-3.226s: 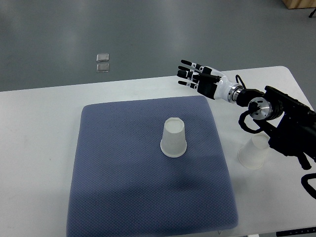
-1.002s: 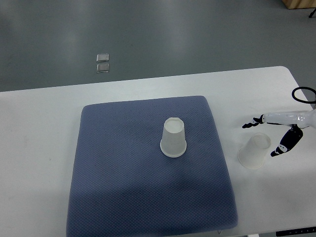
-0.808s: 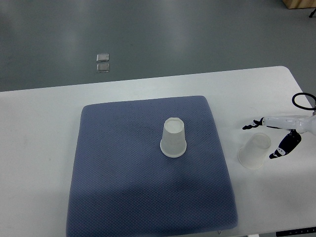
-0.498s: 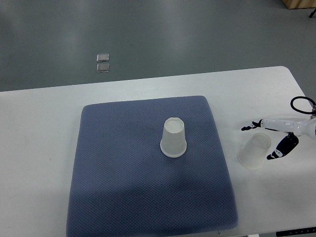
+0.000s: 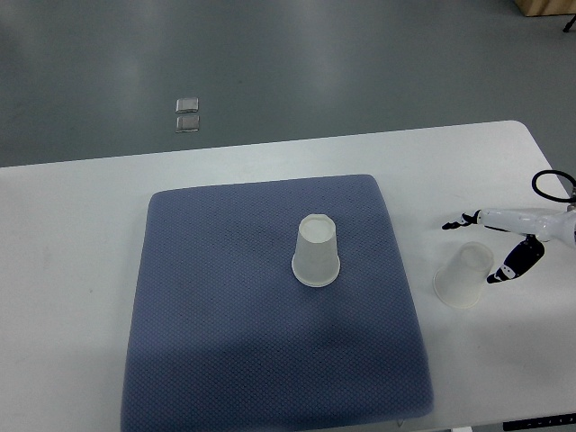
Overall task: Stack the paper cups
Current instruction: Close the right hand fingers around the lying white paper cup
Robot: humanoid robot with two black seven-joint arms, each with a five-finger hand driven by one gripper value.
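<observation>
One translucent white paper cup stands upside down near the middle of the blue-grey mat. A second paper cup stands upside down on the white table, right of the mat. My right hand reaches in from the right edge, open, with one finger just behind the cup's top and another beside its right side. The fingers bracket the cup's top without closing on it. The left arm is out of sight.
The white table carries the mat; its right edge and rounded far corner lie close to the right hand. Two small clear squares lie on the grey floor beyond the table.
The right arm pulled back from above the mat's far right corner toward the right edge. Its hand now sits low around the top of the right cup, shifting only slightly lately.
</observation>
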